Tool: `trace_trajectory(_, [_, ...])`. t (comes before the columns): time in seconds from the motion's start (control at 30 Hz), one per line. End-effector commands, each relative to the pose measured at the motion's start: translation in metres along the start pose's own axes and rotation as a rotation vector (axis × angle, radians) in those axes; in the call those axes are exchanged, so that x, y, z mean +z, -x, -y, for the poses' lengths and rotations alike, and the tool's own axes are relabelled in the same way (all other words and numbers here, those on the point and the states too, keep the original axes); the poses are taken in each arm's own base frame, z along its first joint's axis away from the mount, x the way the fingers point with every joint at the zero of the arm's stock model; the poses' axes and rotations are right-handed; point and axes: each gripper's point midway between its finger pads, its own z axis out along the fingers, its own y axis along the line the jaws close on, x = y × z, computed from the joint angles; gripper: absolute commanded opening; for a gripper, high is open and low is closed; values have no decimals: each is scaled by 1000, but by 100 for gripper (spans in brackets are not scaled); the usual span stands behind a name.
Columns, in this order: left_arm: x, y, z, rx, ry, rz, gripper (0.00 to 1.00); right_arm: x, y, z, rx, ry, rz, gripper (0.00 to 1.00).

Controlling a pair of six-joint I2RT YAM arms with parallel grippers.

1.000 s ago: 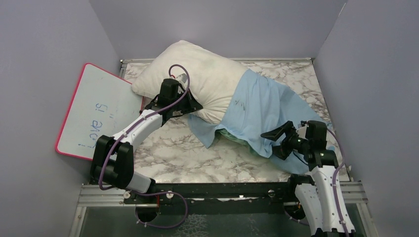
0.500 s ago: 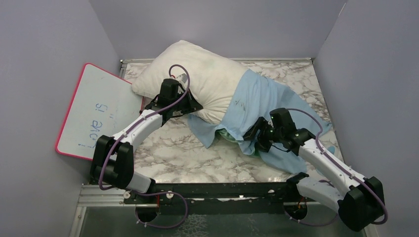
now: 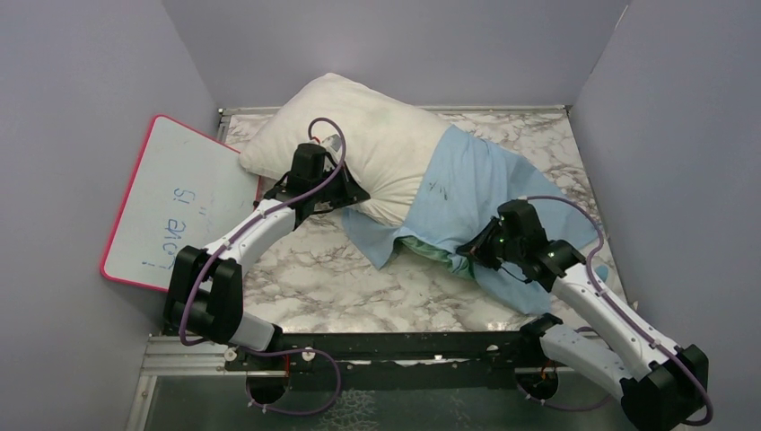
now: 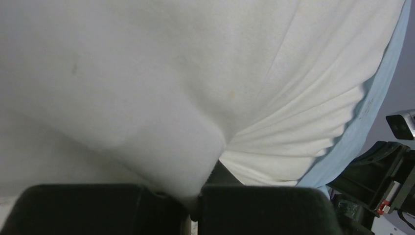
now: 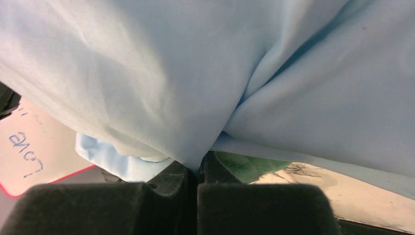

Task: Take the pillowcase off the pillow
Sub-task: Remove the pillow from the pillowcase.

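The cream-white pillow [image 3: 359, 148] lies at the back of the table, its right end still inside the light blue pillowcase [image 3: 476, 184]. My left gripper [image 3: 336, 199] is shut on a pinch of the pillow's near edge [image 4: 195, 161]. At the pillowcase's near hem my right gripper [image 3: 468, 254] is shut on a fold of blue cloth [image 5: 200, 147]. The teal-green inner face [image 5: 244, 166] shows just under that fold and also peeks out in the top view as the pillowcase's teal-green lining [image 3: 431, 249].
A pink-framed whiteboard [image 3: 179, 202] with blue writing leans at the left wall, touching the pillow's left corner. Grey walls close in on three sides. The marble tabletop [image 3: 332, 278] shows in front of the pillow, with a metal rail [image 3: 404, 346] at the near edge.
My right arm has shifted a little at the pillowcase's near hem, and its gripper has gone from open to shut on the cloth. The left arm has not moved.
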Motion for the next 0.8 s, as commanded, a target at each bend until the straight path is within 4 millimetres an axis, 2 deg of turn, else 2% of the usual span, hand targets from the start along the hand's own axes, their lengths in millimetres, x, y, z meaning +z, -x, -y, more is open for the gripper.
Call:
trace_trajectory(0.0, [-3, 22, 0, 47, 23, 69, 0, -13, 24, 31, -26, -188, 128, 1])
trace_trajectory(0.13, [-3, 21, -7, 51, 60, 69, 0, -35, 44, 52, -19, -313, 248, 1])
trace_trajectory(0.3, [-4, 23, -14, 59, 97, 76, 0, -69, 68, 51, 1, -354, 385, 1])
trace_trajectory(0.53, [-1, 25, -30, 54, 143, 72, 0, -91, 80, 47, -50, -380, 428, 1])
trace_trajectory(0.63, [0, 26, -32, 52, 143, 67, 0, -104, 85, 61, -19, -485, 464, 1])
trace_trajectory(0.77, [0, 24, -38, 49, 162, 61, 0, -130, 97, 70, 44, -546, 565, 1])
